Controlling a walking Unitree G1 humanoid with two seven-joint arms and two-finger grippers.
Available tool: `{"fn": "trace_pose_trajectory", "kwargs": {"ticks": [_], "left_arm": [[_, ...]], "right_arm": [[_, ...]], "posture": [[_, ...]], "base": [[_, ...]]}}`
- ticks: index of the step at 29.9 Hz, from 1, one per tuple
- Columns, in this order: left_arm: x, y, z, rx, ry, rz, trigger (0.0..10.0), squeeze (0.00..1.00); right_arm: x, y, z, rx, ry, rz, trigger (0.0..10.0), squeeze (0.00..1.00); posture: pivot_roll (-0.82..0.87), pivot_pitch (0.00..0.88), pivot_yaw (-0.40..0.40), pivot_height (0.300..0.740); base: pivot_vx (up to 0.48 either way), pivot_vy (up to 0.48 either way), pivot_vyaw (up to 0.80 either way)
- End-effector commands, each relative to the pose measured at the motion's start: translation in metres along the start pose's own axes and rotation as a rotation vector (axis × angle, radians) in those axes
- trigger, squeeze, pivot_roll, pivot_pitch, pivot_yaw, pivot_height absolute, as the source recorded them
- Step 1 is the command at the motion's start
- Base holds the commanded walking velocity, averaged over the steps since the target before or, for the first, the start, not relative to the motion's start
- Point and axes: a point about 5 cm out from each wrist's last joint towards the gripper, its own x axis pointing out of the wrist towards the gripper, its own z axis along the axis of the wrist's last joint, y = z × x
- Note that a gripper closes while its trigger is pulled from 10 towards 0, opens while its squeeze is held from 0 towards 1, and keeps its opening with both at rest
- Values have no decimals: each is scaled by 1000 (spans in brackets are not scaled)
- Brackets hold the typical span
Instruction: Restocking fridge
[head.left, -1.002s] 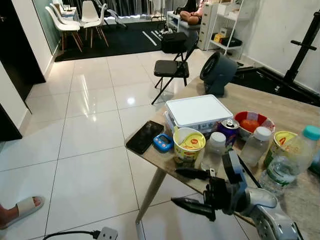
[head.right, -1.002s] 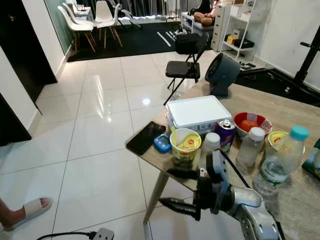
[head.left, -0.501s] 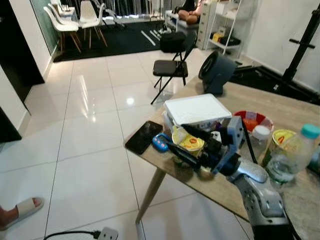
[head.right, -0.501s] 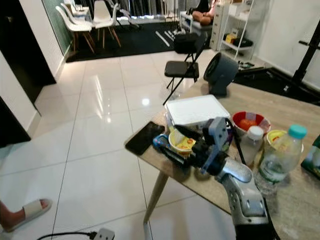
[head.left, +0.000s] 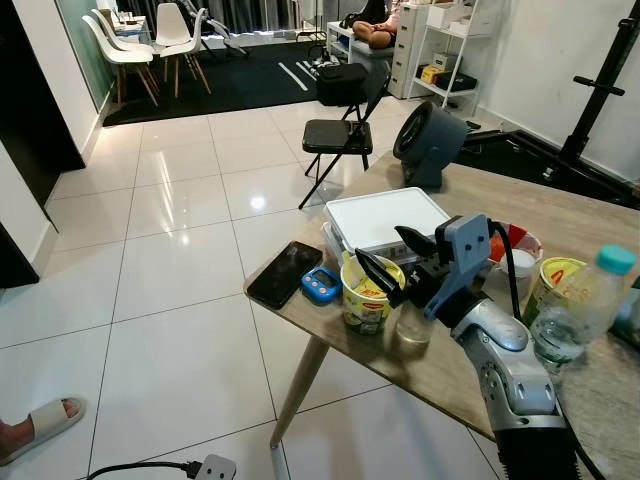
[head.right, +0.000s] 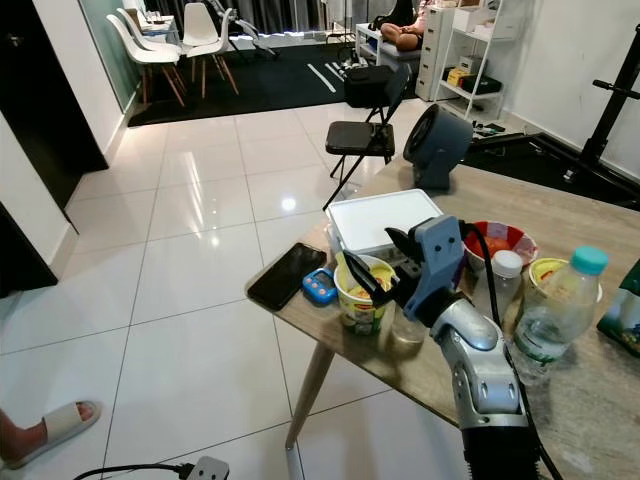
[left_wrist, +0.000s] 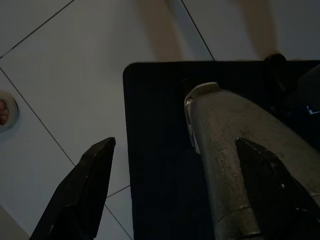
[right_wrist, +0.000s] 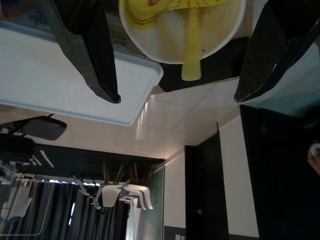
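table (head.left: 440, 355) | phone (head.left: 285, 274) | noodle cup (head.left: 366, 296) | white box (head.left: 388, 219) | bottle (head.left: 577, 313)

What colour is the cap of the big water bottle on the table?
The cap of the water bottle is light teal; the right eye view shows it best.

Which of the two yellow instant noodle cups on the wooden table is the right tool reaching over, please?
The yellow noodle cup at the table's front edge, beside the small blue timer: the open right tool hovers above it. The other yellow cup stands farther right, by the clear water bottle.
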Motion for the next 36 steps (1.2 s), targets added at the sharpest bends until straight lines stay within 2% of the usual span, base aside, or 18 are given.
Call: {"fn": "trace_pose_trajectory", "kwargs": {"ticks": [1,7,10,17,20,25,28,31,36], "left_arm": [[-1,2,-3,6,9,4,10000,0],[-1,2,-3,8,9,4,10000,0],[-1,2,-2,9,7,2,10000,0],[0,2,-1,10,7,1,10000,0],[0,3,-1,12,7,2,10000,0],[0,3,0,15,7,2,10000,0],[0,3,0,17,7,2,10000,0],[0,2,1,22,6,0,10000,0],[0,2,1,24,5,-2,10000,0]], "right_arm": [[-1,-7,0,-40,31,-19,10000,0],[-3,-11,-4,-83,78,-39,10000,0],[-8,-24,-14,-140,187,-102,10000,0],[-11,-28,-21,-144,258,-113,10000,0],[-15,-30,-28,-98,311,-128,10000,0],[-16,-32,-29,-50,324,-144,10000,0],[-16,-33,-27,-22,312,-149,10000,0],[-16,-35,-22,61,277,-156,10000,0],[-16,-35,-22,94,280,-157,10000,0]], "posture": [[-125,0,26,740],[-126,0,26,740],[-129,0,25,740],[-131,0,26,740],[-132,0,24,740],[-133,0,24,740],[-134,0,23,740],[-138,0,22,740],[-138,0,21,740]], "base": [[0,0,0],[0,0,0],[0,0,0],[0,0,0],[0,0,0],[0,0,0],[0,0,0],[0,0,0],[0,0,0]]}}
